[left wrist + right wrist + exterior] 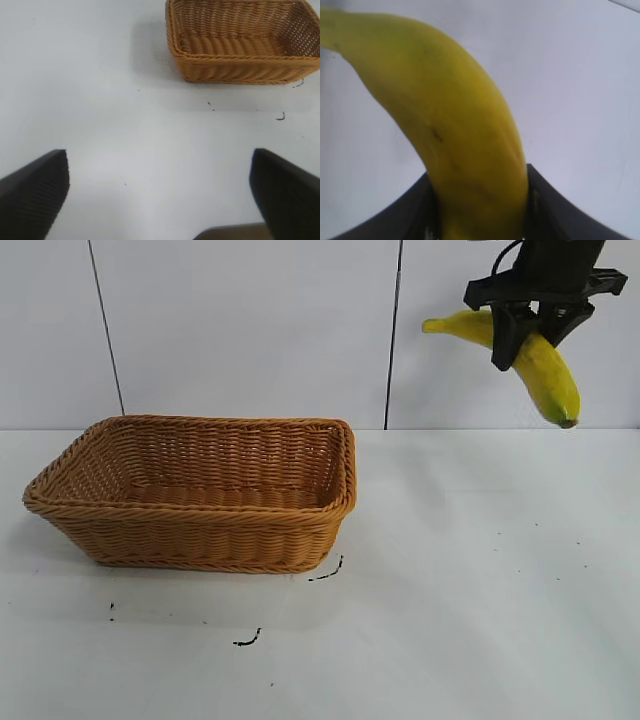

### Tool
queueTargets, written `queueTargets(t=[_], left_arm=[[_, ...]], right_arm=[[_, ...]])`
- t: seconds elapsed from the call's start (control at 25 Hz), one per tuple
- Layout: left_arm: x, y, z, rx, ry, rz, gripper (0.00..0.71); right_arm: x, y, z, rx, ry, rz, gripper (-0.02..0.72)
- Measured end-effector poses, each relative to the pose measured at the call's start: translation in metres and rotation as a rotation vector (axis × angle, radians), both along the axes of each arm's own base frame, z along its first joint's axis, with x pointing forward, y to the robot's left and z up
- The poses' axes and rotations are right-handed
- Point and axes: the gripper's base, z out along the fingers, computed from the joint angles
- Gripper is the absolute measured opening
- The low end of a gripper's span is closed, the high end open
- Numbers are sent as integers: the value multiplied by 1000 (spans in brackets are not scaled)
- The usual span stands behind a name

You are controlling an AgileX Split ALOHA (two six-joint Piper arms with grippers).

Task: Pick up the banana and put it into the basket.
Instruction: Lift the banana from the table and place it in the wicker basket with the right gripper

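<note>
My right gripper (528, 340) is shut on the yellow banana (545, 372) and holds it high in the air at the upper right, well above the table. The banana's stem points left and its dark tip hangs down to the right. It fills the right wrist view (450, 130), clamped between the black fingers (547, 200). The woven wicker basket (200, 545) stands empty on the table at the left, far from the banana. It also shows in the left wrist view (240, 70). My left gripper (160, 190) is open and empty over bare table, short of the basket.
The white table (480, 580) spreads between the basket and the right arm. Small black marks (328, 572) lie on it near the basket's front corner. A white panelled wall (250, 320) stands behind.
</note>
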Motion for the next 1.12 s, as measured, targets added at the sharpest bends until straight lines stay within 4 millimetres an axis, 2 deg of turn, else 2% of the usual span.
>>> queueTargets(t=[0.16, 0.44, 0.8, 1.0, 1.12], left_arm=[[0, 0, 0, 0, 0, 0, 695], [0, 0, 0, 0, 0, 0, 695], [0, 0, 0, 0, 0, 0, 695], [0, 0, 0, 0, 0, 0, 695], [0, 0, 0, 0, 0, 0, 695]], right_arm=[[-4, 27, 1, -12, -3, 93, 318], [-17, 96, 3, -6, -60, 258, 318], [-35, 214, 10, 26, -282, 565, 318], [-48, 267, -7, -12, -419, 740, 318], [-46, 280, -28, -65, -451, 782, 318]])
